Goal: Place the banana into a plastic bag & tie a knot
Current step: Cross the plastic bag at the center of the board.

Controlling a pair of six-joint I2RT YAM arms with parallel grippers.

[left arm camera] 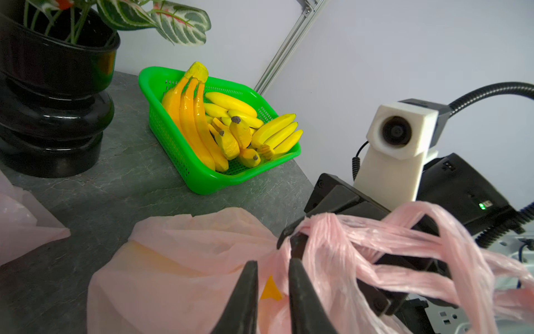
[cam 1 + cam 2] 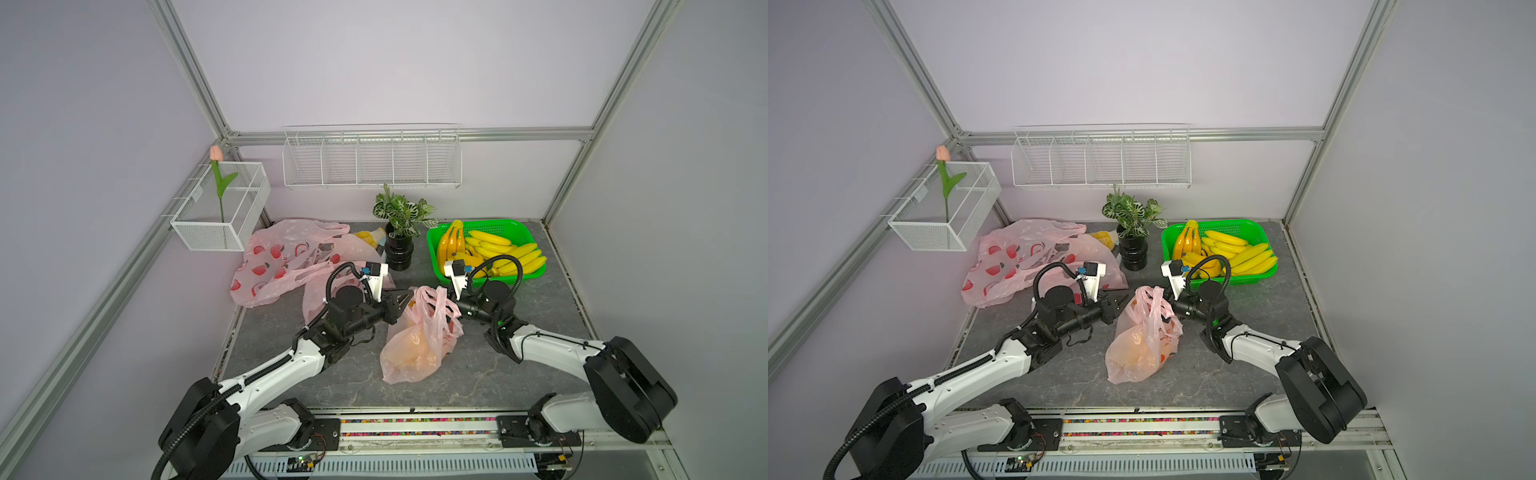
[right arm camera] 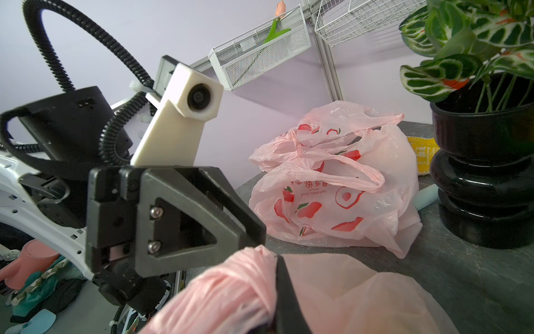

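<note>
A pink plastic bag (image 2: pixel 415 349) (image 2: pixel 1142 349) lies in the middle of the table, and the banana (image 1: pixel 270 289) shows through it as a yellow-orange shape. The bag's twisted handles (image 1: pixel 375 231) stand up at its far end. My right gripper (image 2: pixel 451 309) (image 3: pixel 271 257) is shut on a bunch of those handles. In the left wrist view its fingers (image 1: pixel 294 234) pinch the pink strands. My left gripper (image 2: pixel 405 298) (image 1: pixel 273 261) hovers at the other side of the bag's top. Its jaws are a narrow gap apart with nothing visibly gripped.
A green basket (image 2: pixel 432 249) of bananas (image 2: pixel 511 253) sits at the back right. A black potted plant (image 2: pixel 399 249) stands behind the bag. A heap of printed pink bags (image 2: pixel 282 262) lies at the back left. White wire baskets (image 2: pixel 216 208) (image 2: pixel 372 160) hang on the walls.
</note>
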